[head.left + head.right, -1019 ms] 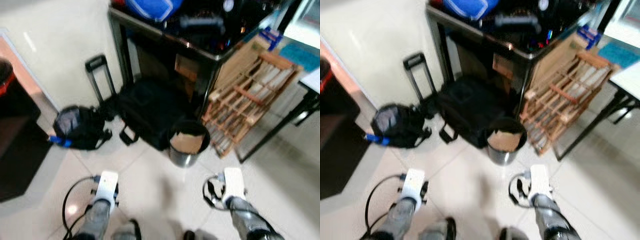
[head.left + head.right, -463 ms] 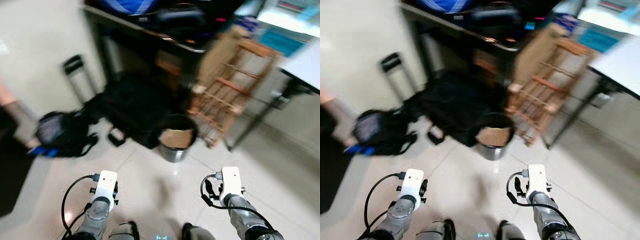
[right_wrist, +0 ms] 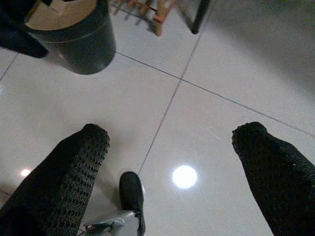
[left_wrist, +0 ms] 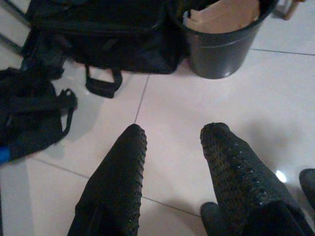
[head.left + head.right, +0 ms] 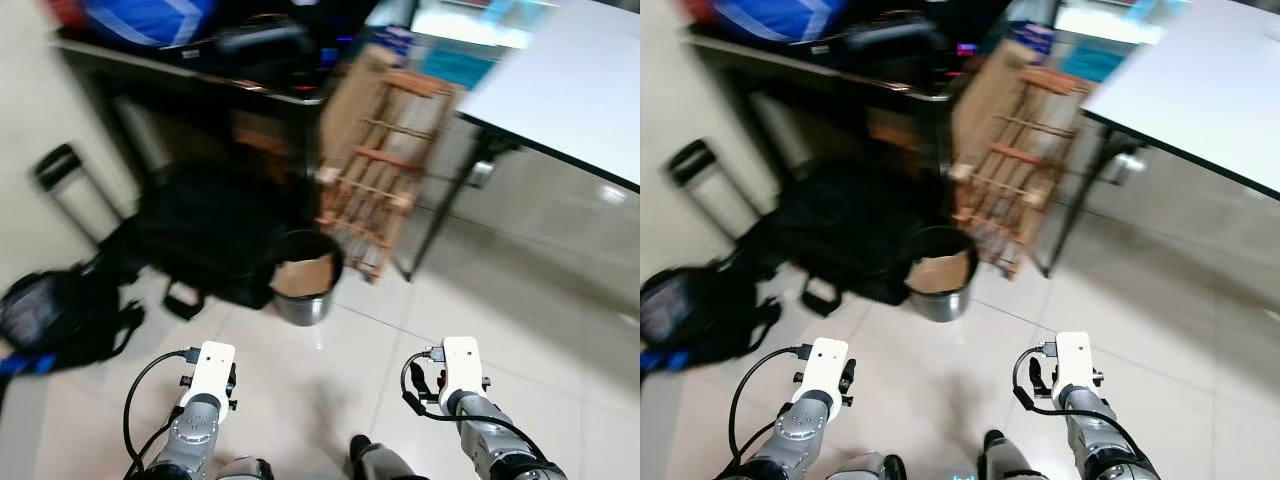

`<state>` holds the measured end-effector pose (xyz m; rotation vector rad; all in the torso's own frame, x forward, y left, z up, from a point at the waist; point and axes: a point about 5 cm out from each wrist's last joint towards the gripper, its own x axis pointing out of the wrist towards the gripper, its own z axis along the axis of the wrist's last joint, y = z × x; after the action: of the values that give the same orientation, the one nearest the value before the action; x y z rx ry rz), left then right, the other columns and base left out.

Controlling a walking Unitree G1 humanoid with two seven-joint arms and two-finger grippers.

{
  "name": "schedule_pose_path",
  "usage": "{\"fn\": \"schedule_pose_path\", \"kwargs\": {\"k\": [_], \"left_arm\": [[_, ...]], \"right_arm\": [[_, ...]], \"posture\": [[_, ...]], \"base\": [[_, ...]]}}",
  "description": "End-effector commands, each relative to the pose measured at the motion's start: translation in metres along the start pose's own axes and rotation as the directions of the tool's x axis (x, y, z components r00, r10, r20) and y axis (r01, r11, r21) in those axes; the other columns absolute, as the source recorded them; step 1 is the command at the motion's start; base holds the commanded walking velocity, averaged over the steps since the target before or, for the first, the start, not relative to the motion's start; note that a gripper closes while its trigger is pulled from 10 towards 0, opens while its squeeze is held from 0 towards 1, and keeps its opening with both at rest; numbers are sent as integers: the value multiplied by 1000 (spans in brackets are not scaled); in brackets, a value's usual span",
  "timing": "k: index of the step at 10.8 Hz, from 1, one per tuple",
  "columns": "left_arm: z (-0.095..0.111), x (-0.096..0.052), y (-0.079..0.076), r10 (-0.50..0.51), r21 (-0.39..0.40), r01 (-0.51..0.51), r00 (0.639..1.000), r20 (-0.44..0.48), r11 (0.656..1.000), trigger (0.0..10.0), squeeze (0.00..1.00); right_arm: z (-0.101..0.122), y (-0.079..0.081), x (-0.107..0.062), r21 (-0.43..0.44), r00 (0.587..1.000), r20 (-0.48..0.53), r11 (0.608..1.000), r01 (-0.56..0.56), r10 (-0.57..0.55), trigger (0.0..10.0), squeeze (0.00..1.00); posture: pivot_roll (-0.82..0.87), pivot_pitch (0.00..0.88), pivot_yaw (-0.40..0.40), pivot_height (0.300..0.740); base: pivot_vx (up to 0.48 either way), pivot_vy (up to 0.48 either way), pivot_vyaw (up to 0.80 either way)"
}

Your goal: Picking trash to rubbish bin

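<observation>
From the head cameras, the small round dark metal rubbish bin [image 5: 303,277] stands on the pale tiled floor [image 5: 520,300] ahead, a piece of brown cardboard [image 5: 302,275] inside it. It sits against a big black soft bag [image 5: 210,235], with a wooden slatted rack [image 5: 385,185] leaning just beside it and a white table [image 5: 570,85] off to the right. A black backpack [image 5: 55,310] lies to the left. Both arms are held low and forward.

In the left wrist view, the left gripper [image 4: 172,142] has its fingers a moderate gap apart, holding nothing; the bin lies ahead of them, apart, beside the bag's strap.

In the right wrist view, the right gripper [image 3: 172,140] is spread wide and empty over bare tile, the bin well ahead and off to one side.

I can't spot any loose trash on the floor. The risk I'd watch: straps and that leaning rack crowd the bin, so a careless step or reach could snag or tip something.
</observation>
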<state>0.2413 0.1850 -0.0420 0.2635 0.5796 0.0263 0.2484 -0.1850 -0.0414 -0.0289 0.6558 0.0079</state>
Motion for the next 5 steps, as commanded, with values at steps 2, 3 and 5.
{"fn": "schedule_pose_path", "kwargs": {"k": [2,3,5], "left_arm": [[-8,-2,3,6,2,-6,999,-31,1000,10000,0],[-8,-3,3,5,4,-4,999,-32,1000,10000,0],[-8,-2,3,3,5,-2,999,-32,1000,10000,0]], "right_arm": [[-10,2,-2,-2,999,-36,1000,-8,8,10000,0],[-10,3,-2,-3,999,-38,1000,-9,9,10000,0],[-10,2,-2,-6,999,-41,1000,-10,9,10000,0]], "posture": [[-34,145,39,740],[-34,145,39,740],[-35,147,38,740]], "base": [[0,0,-781],[0,0,-781],[0,0,-781]]}}
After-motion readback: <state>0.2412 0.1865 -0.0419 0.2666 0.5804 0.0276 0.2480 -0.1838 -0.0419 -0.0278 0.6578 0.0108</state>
